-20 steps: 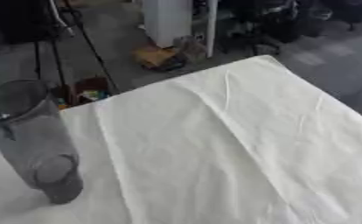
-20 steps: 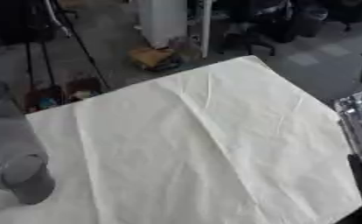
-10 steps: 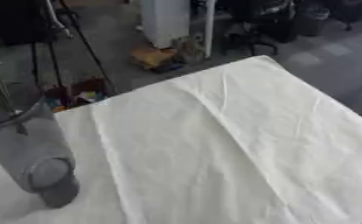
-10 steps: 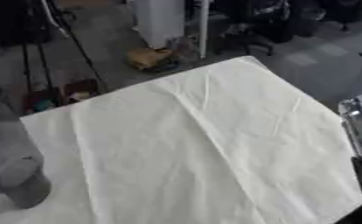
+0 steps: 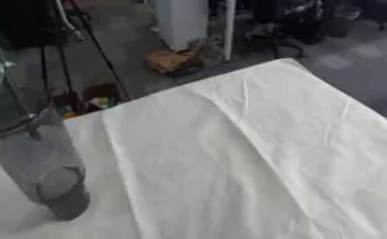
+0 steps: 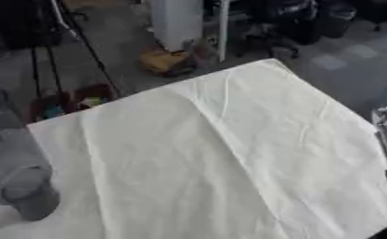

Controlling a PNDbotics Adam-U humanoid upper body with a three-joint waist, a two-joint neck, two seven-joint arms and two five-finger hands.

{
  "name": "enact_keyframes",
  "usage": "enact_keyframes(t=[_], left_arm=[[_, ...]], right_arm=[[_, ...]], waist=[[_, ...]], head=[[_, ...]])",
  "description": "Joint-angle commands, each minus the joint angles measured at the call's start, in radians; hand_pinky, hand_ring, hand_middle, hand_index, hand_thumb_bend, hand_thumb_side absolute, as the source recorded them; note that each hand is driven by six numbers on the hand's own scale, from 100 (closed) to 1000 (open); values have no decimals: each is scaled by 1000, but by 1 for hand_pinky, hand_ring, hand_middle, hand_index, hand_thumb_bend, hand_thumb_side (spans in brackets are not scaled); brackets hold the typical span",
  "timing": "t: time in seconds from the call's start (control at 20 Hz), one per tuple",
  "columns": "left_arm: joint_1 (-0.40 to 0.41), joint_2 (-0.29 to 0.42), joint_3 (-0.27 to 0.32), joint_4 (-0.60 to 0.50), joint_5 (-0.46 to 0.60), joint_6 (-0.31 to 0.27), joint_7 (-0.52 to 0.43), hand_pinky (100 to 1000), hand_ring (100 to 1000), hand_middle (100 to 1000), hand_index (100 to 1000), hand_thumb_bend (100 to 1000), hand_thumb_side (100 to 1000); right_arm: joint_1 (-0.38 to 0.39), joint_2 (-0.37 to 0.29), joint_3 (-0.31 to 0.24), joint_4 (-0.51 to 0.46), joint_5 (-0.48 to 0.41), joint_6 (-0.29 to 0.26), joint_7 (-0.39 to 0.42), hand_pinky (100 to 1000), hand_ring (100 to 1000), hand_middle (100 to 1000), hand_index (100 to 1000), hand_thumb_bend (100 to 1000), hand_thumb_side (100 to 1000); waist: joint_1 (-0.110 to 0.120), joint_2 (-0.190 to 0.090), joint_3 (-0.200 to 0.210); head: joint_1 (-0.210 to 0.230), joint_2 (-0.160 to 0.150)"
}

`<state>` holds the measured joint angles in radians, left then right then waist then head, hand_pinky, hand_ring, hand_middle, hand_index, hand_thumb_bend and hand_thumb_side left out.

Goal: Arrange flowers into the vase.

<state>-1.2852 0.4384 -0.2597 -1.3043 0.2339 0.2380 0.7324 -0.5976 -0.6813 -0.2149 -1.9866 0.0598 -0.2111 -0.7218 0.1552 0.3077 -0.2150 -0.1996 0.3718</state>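
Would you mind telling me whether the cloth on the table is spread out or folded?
Spread out. The cloth lies flat in a single layer across the table, with only light creases, beside the clear vase.

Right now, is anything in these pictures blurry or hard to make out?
Left eye view: soft throughout, the clear vase smeared at the left edge, a thin stem rising from it. Right eye view: equally soft; the white cloth shows only faint creases, and the floor clutter behind is indistinct.
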Motion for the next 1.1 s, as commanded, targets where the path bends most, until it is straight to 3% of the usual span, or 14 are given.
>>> enact_keyframes(t=[0.05,1.1], left_arm=[[-24,13,11,-8,-11,-1,3,100,100,100,134,243,619],[24,11,-25,-25,-33,8,-32,100,100,100,139,251,619]], right_arm=[[-11,-15,-7,-13,-9,-2,0,793,890,846,909,100,1000],[-8,-9,-9,-13,-7,0,-8,792,889,844,907,100,1000]], waist=[[-10,-17,-1],[-19,-16,11]], head=[[3,-6],[-14,-7]])
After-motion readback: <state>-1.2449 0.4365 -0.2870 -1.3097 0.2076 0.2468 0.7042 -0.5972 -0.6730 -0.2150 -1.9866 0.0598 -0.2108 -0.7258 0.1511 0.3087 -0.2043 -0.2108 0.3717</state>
